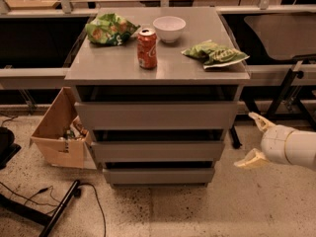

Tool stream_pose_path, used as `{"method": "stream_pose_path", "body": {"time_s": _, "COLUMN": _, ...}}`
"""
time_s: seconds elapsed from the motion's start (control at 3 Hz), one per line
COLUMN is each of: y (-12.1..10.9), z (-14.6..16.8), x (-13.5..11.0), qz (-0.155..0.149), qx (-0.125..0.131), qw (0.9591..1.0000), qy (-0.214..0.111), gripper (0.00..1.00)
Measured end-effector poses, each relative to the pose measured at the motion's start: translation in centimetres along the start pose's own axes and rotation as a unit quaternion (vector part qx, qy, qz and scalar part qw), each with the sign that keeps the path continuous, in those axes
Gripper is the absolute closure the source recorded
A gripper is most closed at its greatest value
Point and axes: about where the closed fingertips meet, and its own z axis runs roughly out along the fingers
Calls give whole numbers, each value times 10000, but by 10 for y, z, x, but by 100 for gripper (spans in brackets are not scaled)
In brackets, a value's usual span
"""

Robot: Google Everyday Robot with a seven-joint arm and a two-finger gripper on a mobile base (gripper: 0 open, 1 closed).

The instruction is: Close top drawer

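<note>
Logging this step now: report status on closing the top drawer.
Gripper low, right of cabinet, fingers open, holding nothing. Top drawer pulled out, untouched. Nothing blocking its front.

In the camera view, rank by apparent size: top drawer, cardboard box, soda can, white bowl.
1. top drawer
2. cardboard box
3. soda can and white bowl look alike; unranked.
The gripper, open, hangs right of the cabinet, touching nothing.

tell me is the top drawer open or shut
Open: the top drawer front sticks out past the cabinet top, dark gap above it. The gripper hangs to its right, jaws apart, not touching.
</note>
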Motion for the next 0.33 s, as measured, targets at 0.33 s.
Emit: {"method": "stream_pose_path", "body": {"time_s": 0.33, "y": 0, "z": 0, "x": 0, "qz": 0, "qx": 0, "qw": 10000, "qy": 0, "gripper": 0}}
